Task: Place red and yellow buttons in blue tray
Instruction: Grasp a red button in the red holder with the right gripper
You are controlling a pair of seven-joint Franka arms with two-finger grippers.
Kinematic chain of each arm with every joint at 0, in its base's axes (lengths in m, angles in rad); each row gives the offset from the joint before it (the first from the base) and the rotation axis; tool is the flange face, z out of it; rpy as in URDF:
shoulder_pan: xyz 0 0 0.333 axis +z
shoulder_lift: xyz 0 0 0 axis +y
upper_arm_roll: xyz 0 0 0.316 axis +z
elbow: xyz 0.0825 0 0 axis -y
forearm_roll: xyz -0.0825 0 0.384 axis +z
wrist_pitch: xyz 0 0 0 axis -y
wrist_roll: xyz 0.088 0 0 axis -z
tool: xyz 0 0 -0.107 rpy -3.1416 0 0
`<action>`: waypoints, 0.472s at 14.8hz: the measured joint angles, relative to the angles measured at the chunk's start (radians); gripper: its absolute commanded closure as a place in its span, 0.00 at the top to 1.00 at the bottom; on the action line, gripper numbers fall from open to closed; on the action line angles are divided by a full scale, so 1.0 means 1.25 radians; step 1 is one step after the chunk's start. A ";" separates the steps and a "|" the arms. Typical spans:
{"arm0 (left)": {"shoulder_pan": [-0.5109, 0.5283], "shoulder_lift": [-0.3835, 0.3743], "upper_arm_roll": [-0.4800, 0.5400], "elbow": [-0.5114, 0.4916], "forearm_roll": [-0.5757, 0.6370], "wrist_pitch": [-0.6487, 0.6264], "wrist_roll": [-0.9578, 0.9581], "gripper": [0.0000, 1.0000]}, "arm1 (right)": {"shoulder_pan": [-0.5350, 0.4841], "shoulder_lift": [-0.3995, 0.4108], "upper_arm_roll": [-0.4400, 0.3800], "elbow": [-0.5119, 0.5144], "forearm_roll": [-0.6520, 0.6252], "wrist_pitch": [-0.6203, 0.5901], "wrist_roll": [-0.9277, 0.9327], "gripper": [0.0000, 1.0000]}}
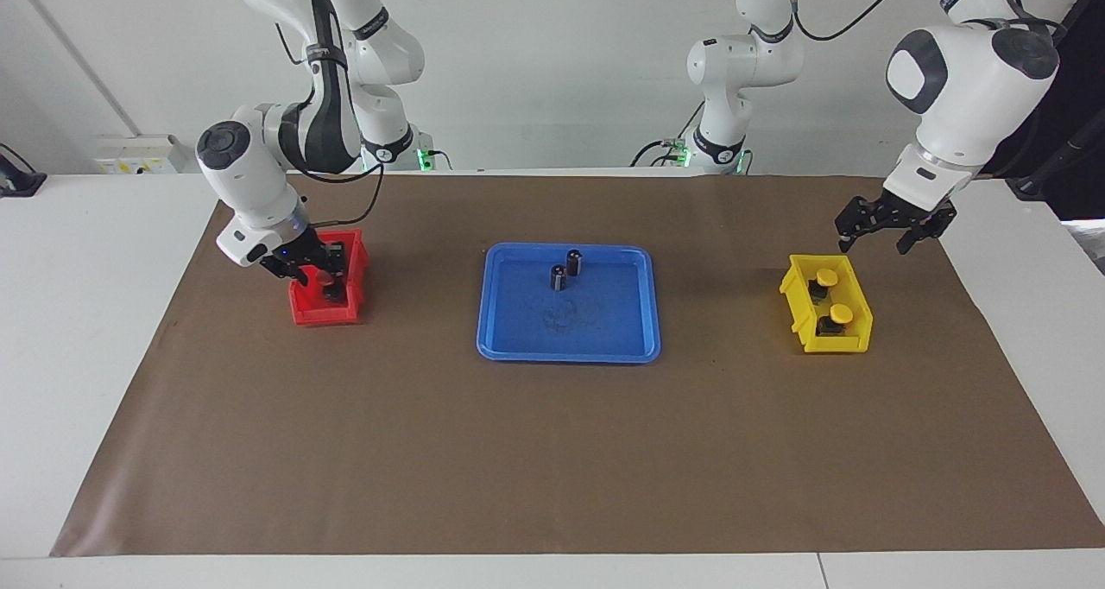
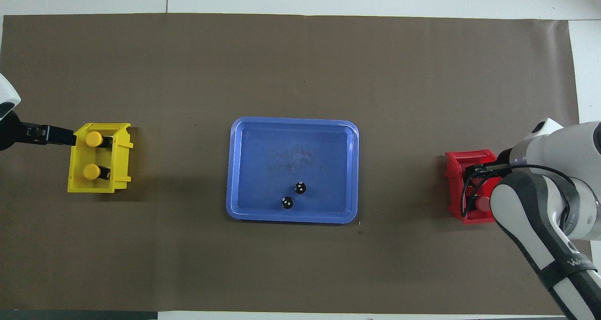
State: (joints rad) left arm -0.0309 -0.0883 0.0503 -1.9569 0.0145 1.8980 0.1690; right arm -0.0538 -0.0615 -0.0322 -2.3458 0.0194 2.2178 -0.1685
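Two yellow buttons (image 1: 827, 276) (image 1: 841, 313) stand in a small yellow bin (image 1: 798, 302) at the left arm's end of the table. My left gripper (image 1: 889, 233) hangs open high above that bin's end away from the robots, touching nothing. The same gripper (image 2: 60, 136) shows beside the bin (image 2: 121, 165) from overhead. My right gripper (image 1: 318, 276) is down inside the red bin (image 1: 321, 316), fingers part open around a red button whose cap is mostly hidden. A second red button (image 2: 482, 202) shows under the arm. The blue tray (image 1: 570, 356) lies mid-table.
Two dark capless cylinders (image 1: 558, 277) (image 1: 574, 262) stand in the tray, in the part nearer the robots. A brown mat (image 1: 518, 459) covers the table. The right arm's forearm (image 2: 530, 217) hides much of the red bin from overhead.
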 measured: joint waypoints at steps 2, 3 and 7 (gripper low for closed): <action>0.000 0.000 0.000 0.000 0.000 0.000 0.000 1.00 | 0.000 -0.002 0.000 -0.003 0.000 0.000 0.000 0.59; 0.000 0.000 0.000 0.000 0.000 0.000 0.000 1.00 | 0.000 -0.005 0.001 -0.006 0.000 0.003 0.000 0.54; 0.000 0.000 0.000 0.000 0.000 0.000 0.000 1.00 | 0.000 -0.009 0.003 -0.020 0.000 0.021 0.000 0.25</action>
State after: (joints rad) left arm -0.0308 -0.0885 0.0503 -1.9570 0.0145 1.8985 0.1690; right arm -0.0536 -0.0729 -0.0284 -2.3710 0.0194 2.2435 -0.1686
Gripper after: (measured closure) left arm 0.000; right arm 0.581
